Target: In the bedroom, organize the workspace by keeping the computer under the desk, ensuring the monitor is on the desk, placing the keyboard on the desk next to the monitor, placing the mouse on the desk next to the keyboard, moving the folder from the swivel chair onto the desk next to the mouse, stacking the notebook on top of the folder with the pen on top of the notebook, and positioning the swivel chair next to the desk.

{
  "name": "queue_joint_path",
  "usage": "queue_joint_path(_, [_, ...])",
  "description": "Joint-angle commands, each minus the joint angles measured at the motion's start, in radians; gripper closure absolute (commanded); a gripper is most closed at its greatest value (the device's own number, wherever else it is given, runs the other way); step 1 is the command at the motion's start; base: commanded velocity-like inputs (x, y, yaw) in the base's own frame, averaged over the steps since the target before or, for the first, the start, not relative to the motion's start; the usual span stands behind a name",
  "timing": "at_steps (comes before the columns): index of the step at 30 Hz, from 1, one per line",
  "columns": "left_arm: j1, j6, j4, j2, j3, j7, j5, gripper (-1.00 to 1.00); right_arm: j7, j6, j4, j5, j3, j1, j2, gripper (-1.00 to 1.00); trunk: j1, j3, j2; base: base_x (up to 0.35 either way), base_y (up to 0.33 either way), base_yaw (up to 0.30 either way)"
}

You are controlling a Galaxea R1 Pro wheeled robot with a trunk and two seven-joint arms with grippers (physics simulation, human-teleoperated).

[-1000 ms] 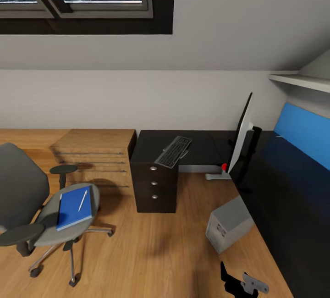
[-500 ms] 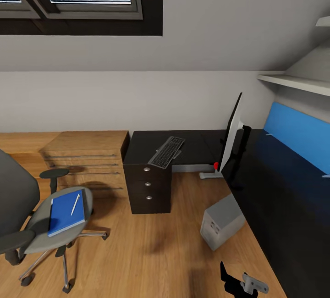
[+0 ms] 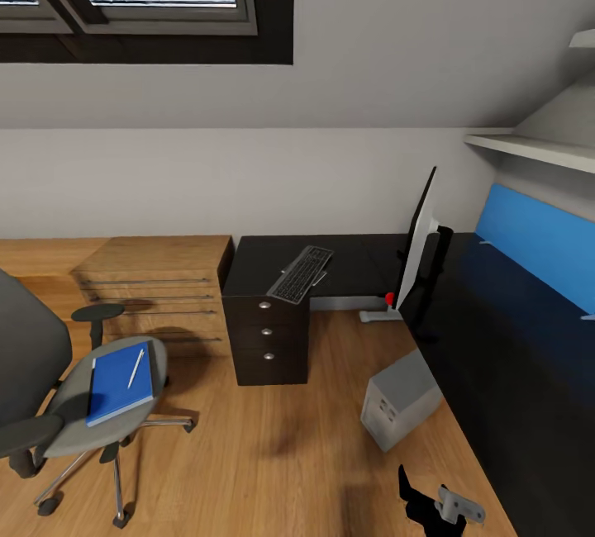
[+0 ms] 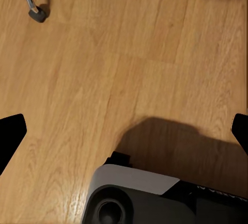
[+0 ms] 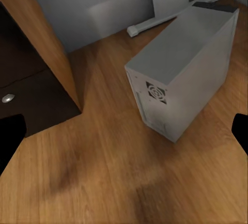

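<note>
Head view: right gripper hangs low, can't tell its spread; computer just ahead on the floor.

Left wrist: mostly floor.

Right wrist: tips wide, so I'd square up before pushing it under the tabletop.

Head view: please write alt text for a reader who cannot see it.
A bedroom corner with a black L-shaped desk holding a keyboard. A monitor stands on the desk, near a grey computer on the wooden floor. At left, a swivel chair carries a blue folder with a pen on top.
</note>
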Motion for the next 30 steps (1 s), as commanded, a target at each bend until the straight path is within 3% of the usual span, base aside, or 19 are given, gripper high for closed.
queue_joint_path(1, [-0.001,-0.004,0.0,0.0,-0.005,0.004,0.01,-1.0,0.008,0.002,-0.025,-0.007,-0.004,-0.002,-0.003,-1.0,0.0,-0.001,-0.001,0.0,0.0,0.0])
queue_joint_path(7, [0.0,-0.004,0.0,0.001,-0.005,0.004,0.01,-1.0,-0.046,0.054,-0.232,-0.008,-0.006,-0.004,-0.008,-1.0,0.0,-0.001,-0.001,0.0,0.0,0.0])
queue_joint_path(8, [0.0,-0.004,0.0,0.002,-0.005,0.004,0.01,-1.0,-0.096,0.125,-0.319,-0.007,-0.005,-0.005,-0.009,-1.0,0.0,-0.001,-0.001,0.0,0.0,0.0])
queue_joint_path(9, [0.0,-0.004,0.0,0.002,-0.005,0.004,0.01,-1.0,-0.114,0.156,-0.348,-0.007,-0.005,-0.005,-0.009,-1.0,0.0,-0.001,-0.001,0.0,0.0,0.0])
queue_joint_path(12, [0.0,-0.005,0.0,0.002,-0.005,0.003,0.01,-1.0,-0.198,0.343,-0.499,0.016,-0.005,-0.005,-0.014,-1.0,0.0,-0.001,-0.001,0.0,0.0,0.0])
queue_joint_path(13, [0.0,-0.004,0.0,0.002,-0.005,0.003,0.01,-1.0,-0.239,0.459,-0.587,0.053,-0.005,-0.004,-0.018,-1.0,0.0,-0.001,-0.001,0.0,0.0,0.0])
queue_joint_path(19, [0.0,-0.004,0.0,0.001,-0.005,0.003,0.01,-1.0,-0.324,0.72,-0.79,0.16,-0.006,-0.005,-0.019,-1.0,0.0,-0.001,-0.001,0.0,0.0,0.0])
queue_joint_path(24, [0.0,-0.004,0.0,0.0,-0.005,0.003,0.01,-1.0,-0.35,0.83,-0.879,0.186,-0.005,-0.005,-0.018,-1.0,0.0,-0.001,-0.001,0.0,0.0,0.0])
queue_joint_path(25, [-0.001,-0.004,0.0,0.0,-0.005,0.003,0.01,-1.0,-0.357,0.891,-0.923,0.193,-0.005,-0.005,-0.02,-1.0,0.0,-0.001,-0.001,0.0,0.0,0.0])
queue_joint_path(30, [0.0,-0.004,0.0,0.0,-0.005,0.003,0.01,-1.0,-0.358,0.931,-0.943,0.198,-0.006,-0.005,-0.022,-1.0,0.0,-0.001,-0.001,0.0,0.0,0.0])
